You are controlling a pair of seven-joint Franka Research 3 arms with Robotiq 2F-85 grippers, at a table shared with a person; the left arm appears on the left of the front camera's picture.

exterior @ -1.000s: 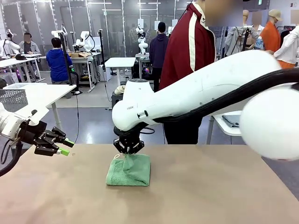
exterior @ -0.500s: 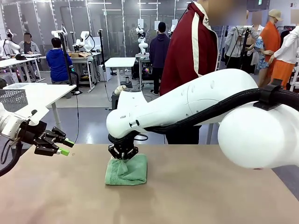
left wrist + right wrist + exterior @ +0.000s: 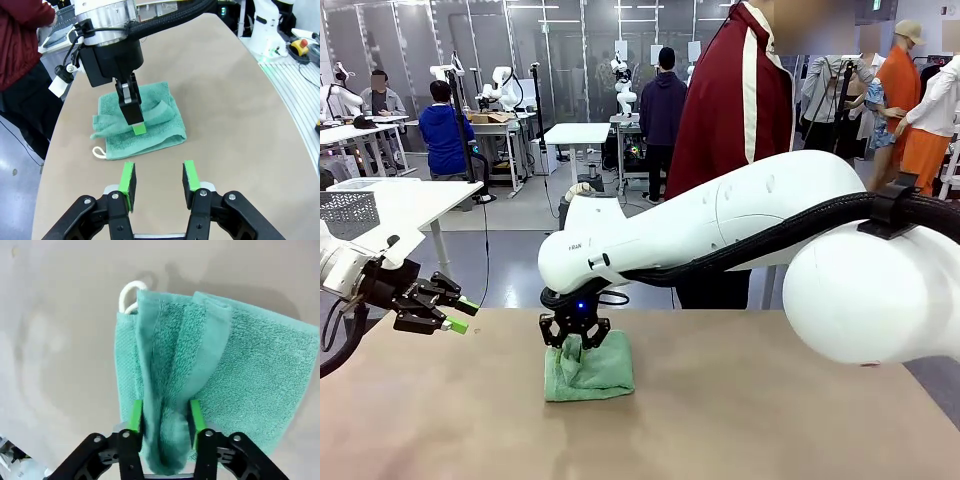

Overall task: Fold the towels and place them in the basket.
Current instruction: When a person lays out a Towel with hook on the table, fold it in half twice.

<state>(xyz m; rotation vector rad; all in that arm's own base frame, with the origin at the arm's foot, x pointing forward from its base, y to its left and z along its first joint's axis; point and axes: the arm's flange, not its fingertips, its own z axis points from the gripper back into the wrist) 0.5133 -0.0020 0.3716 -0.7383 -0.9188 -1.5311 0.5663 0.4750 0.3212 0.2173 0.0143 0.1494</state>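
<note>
One mint-green towel (image 3: 590, 372) lies folded on the brown table, a little left of the middle. My right gripper (image 3: 574, 338) has reached across and stands over its left part. In the right wrist view that gripper (image 3: 166, 416) is opening around a raised fold of the towel (image 3: 245, 375). A white hanging loop (image 3: 128, 294) sticks out at the towel's corner. My left gripper (image 3: 461, 313) hovers at the table's left edge. It is open and holds nothing (image 3: 158, 179), pointing at the towel (image 3: 155, 132). A grey lattice-sided basket (image 3: 347, 211) stands on a white side table at far left.
A person in a dark red jacket (image 3: 730, 110) stands at the far side, just behind my right arm (image 3: 720, 225). The table (image 3: 770, 400) spreads bare to the right and in front of the towel.
My right gripper has moved left and down with the pinched fold, dragging the towel's top layer leftward. The left arm has stayed still.
</note>
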